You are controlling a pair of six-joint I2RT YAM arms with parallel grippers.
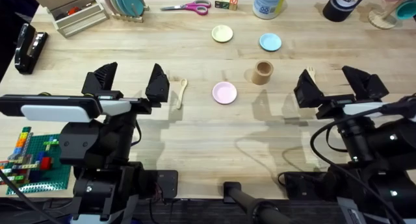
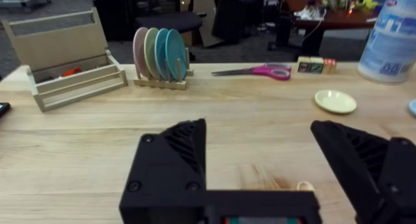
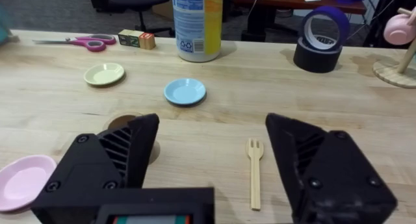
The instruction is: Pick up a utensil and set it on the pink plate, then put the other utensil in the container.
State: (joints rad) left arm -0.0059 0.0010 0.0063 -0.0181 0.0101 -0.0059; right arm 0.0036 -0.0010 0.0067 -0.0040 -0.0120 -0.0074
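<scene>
Your left gripper (image 1: 130,81) hangs over the left half of the table (image 1: 195,133) with its jaws spread wide and nothing between them. The wooden spoon (image 1: 181,91) lies flat on the table just beside that gripper's right finger, its bowl toward the far edge. You can see a sliver of the spoon between the fingers in the left wrist view (image 2: 304,185).

Your right gripper (image 1: 339,86) is also wide open and empty, over the right half of the table. The wooden fork (image 3: 255,171) lies flat between its fingers in the right wrist view, tines pointing to the far edge.

The pink plate (image 1: 224,92) sits bare near the table's middle, between the two grippers. The brown cup (image 1: 262,72) stands upright just beyond it, toward the far edge and slightly right.
</scene>
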